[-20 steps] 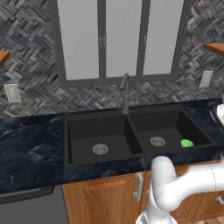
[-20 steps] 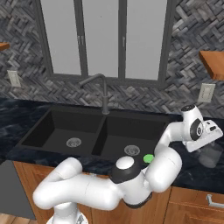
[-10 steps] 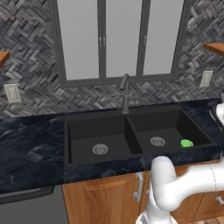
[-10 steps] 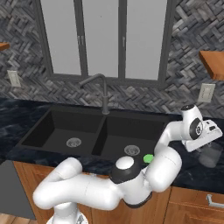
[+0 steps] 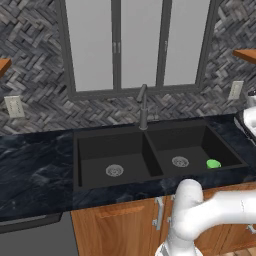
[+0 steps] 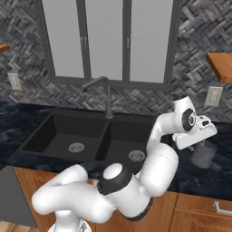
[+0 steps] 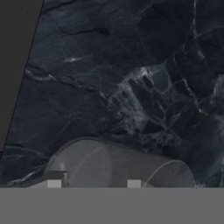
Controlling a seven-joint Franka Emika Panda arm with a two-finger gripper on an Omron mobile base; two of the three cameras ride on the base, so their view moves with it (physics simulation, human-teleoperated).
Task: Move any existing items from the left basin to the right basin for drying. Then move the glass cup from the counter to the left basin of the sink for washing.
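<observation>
Hand: the hand (image 6: 199,138) hangs over the bench (image 6: 213,174) to the right of the sink (image 5: 159,152), pointing down with the cup (image 6: 203,155). In the hand view the 2 tips show near the bottom edge, standing apart; the cup is clamped between them.
Cup: clear tumbler, held in the hand above the bench right of the right basin (image 5: 192,150). In the hand view its rim shows as a pale curved shape (image 7: 118,168) at the bottom, against the veined stone (image 7: 131,78).
Left basin: the left basin (image 5: 110,157) holds only its round silver drain (image 5: 114,170).
Right basin: a small bright green lump (image 5: 213,163) lies on the floor, right of the drain (image 5: 180,161), near the right wall.
Faucet: slim dark grey faucet (image 5: 143,107) stands behind the divider, spout reaching forward.
Bench: glossy black with faint bluish-white veins, wooden cabinets (image 5: 120,230) below.
Wall: grey herringbone tile (image 5: 35,65), 3-pane window (image 5: 137,42), 2 outlets, left (image 5: 14,106) and right (image 5: 235,90).
Writing: no brand, label or text legible anywhere.
</observation>
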